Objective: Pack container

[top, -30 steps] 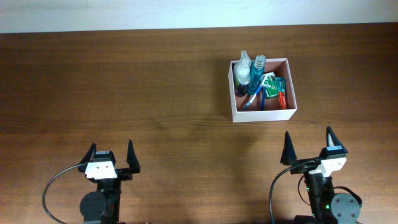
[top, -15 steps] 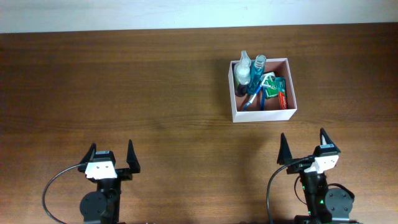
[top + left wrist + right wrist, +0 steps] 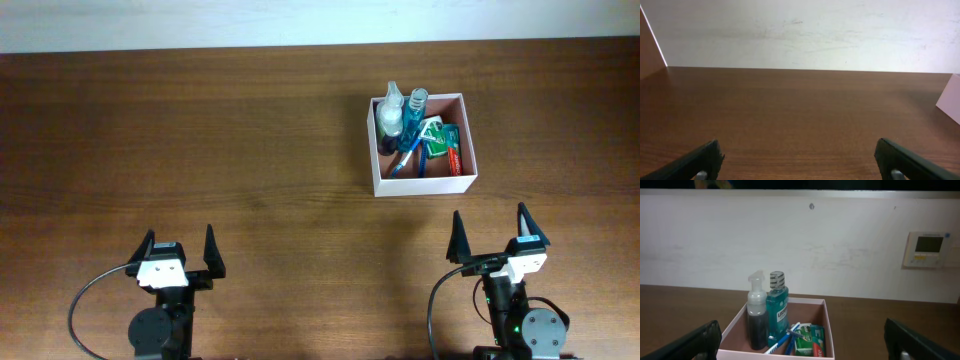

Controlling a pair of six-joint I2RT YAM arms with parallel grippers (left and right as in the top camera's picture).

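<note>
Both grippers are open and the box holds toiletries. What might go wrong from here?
1. The pump bottle and mouthwash stand upright, well above the container walls; a reaching right gripper might topple them.
2. The blue handles lean loosely among the other items, so nudging the container may shift them.

The square white-walled container (image 3: 424, 186), reddish-brown inside, sits flat on the wooden worktop (image 3: 200, 150), towards its far right. Its top is open.
</note>
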